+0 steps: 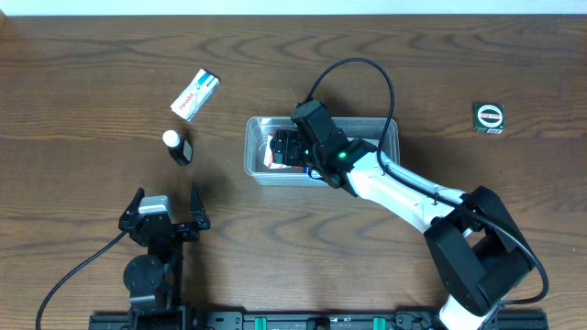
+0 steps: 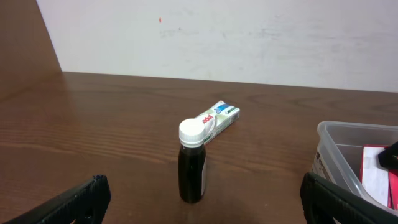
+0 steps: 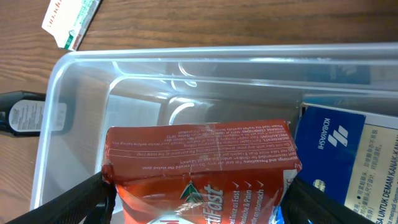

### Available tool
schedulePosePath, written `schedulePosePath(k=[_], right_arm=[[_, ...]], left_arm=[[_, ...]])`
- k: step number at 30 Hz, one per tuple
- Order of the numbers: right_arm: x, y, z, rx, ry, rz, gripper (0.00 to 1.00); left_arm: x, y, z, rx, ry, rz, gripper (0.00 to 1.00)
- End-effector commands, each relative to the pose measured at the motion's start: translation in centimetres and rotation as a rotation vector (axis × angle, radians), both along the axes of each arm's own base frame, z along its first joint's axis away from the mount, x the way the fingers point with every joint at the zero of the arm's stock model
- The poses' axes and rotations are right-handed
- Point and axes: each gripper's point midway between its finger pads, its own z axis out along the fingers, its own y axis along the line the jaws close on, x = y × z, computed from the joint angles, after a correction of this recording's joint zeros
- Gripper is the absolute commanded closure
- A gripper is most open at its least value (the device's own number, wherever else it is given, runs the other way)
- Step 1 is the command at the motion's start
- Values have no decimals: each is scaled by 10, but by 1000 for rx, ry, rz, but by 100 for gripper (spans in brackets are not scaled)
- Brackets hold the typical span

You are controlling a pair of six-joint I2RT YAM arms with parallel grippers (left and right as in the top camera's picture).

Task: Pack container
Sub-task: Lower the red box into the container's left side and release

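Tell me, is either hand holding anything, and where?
The right hand grips the red box by its two side edges, inside the container. The left hand is open, holding nothing.

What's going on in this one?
The right gripper is down inside the clear container. Its fingers are on either side of a red box, which it appears to hold, beside a blue-and-white box lying in the tub. The left gripper sits open and empty, off to the side. A dark bottle and a white carton sit outside it.
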Motion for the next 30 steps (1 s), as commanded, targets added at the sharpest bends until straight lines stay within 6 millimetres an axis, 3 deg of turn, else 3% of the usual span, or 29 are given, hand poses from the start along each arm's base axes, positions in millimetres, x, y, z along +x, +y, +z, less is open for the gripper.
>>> schedulePosePath(k=[1,18,30], right_arm=[[1,-4,-2,-29,-9,-12,21],[3,-24,-11,-99,10,-60,20],[4,-24,-11,-99,5,-62,9]], left_arm=[[-1,2,-16,-1,49,12,2],[-1,2,-16,-1,49,12,2],[-1,2,-16,-1,49,12,2]])
